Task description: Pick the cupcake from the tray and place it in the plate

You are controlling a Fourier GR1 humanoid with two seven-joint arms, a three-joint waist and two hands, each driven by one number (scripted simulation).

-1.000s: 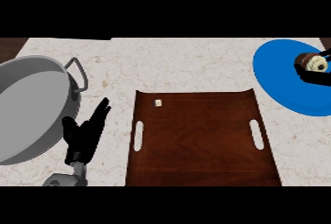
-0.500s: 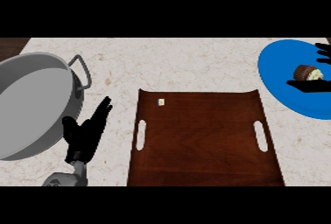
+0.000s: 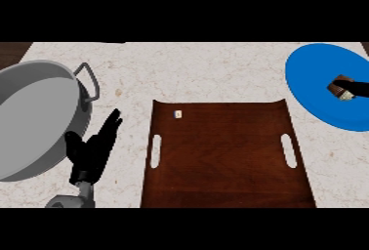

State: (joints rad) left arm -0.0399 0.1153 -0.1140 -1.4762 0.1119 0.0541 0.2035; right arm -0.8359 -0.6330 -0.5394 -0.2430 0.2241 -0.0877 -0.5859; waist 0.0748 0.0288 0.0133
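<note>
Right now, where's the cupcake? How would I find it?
Look at the round blue plate at the counter's far right. The cupcake lies on it near the middle, with the right hand on it. It's the only small brown thing on the blue.

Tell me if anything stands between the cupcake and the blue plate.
Nothing visible does. The cupcake is already over the blue plate, with the right hand at it by the view's right edge. The brown tray sits apart, lower left of the plate.
</note>
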